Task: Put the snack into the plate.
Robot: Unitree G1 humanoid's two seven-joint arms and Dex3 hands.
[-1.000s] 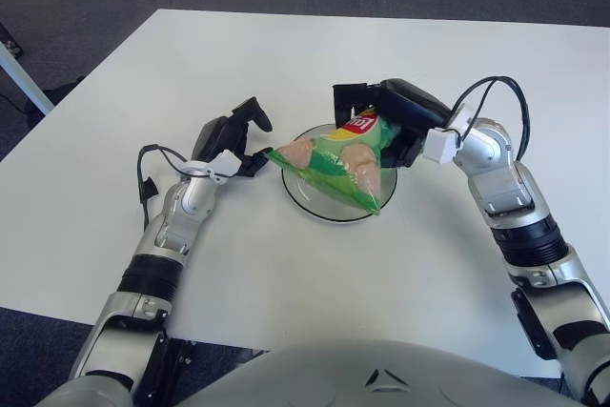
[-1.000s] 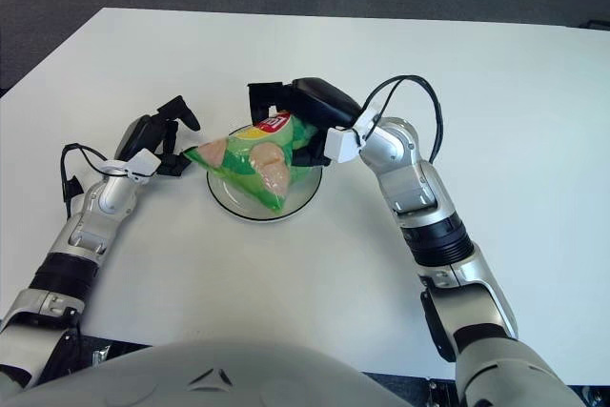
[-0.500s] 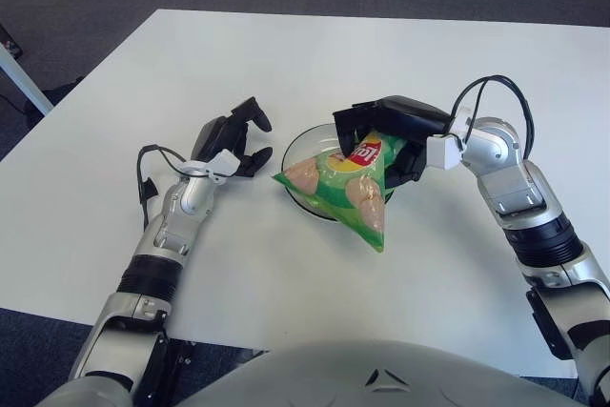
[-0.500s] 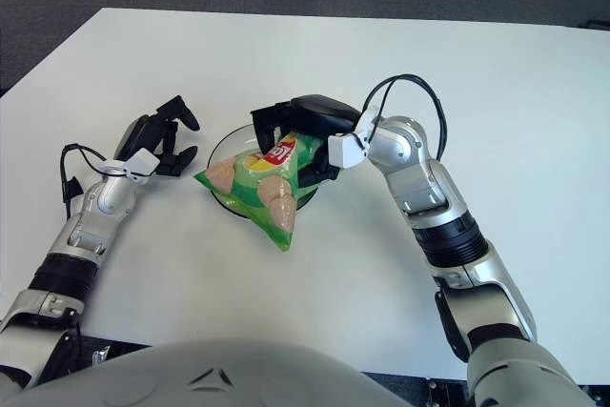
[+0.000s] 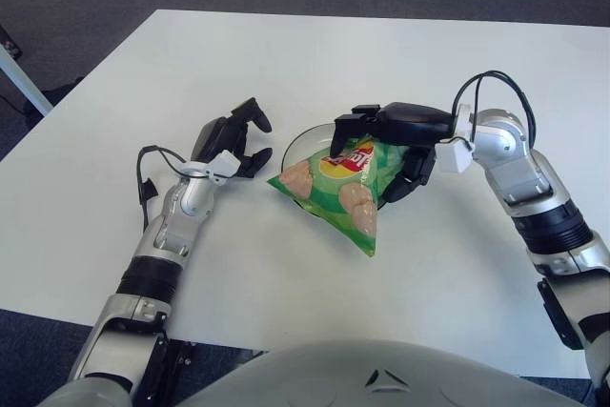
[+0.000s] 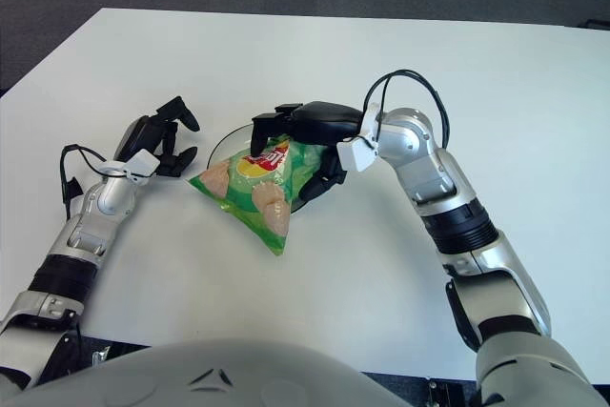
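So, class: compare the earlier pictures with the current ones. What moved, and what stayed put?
The right hand, holding the green crinkly snack bag, lowered it toward the robot, tipping its corner past the round glass plate. The left hand, plate and white table stayed put.

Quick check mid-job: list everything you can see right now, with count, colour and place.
table: one, white, fills the view.
plate: one, dark-rimmed, table centre, mostly covered by the bag.
snack bag: one, green and yellow with red logo, lying across the plate, lower corner over the near rim.
right hand: black, fingers on the bag's upper end.
left hand: black, left of the plate, holding nothing.
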